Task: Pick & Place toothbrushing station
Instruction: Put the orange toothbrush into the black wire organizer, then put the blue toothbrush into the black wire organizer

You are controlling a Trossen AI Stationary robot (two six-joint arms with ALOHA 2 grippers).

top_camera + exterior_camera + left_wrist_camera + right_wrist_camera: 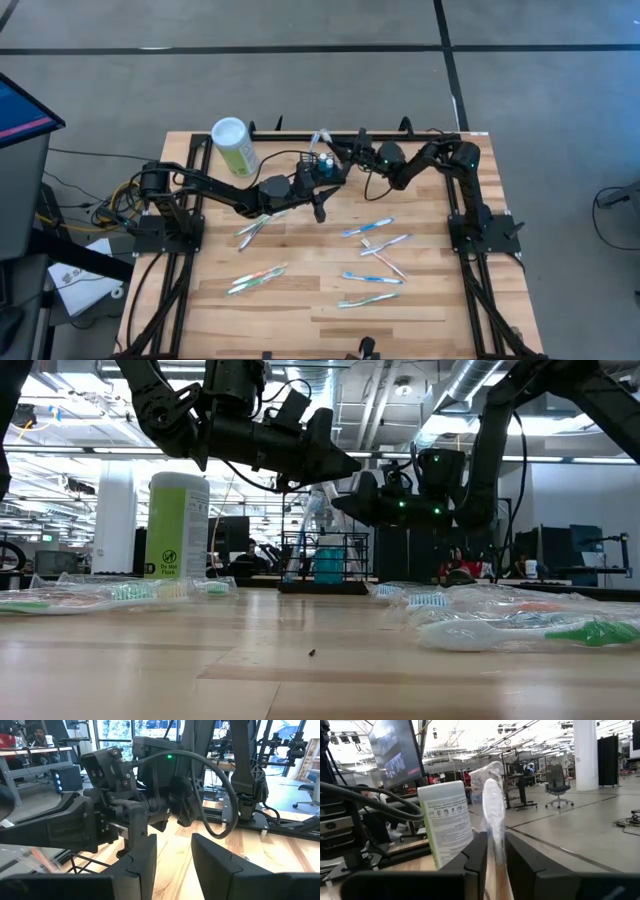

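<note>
Bright overhead ceiling lights; window glare; near claw fingers blurred.

Pale wood table (pixel 420 300) (smooth planks), glossy-wrapped toothbrushes (pixel 368 228).

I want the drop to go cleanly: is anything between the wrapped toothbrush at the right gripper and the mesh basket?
Nothing visible is. The wrapped toothbrush stands upright at the right gripper, just above the mesh basket in the low view. The left gripper hovers open close beside them, not under the brush.
</note>
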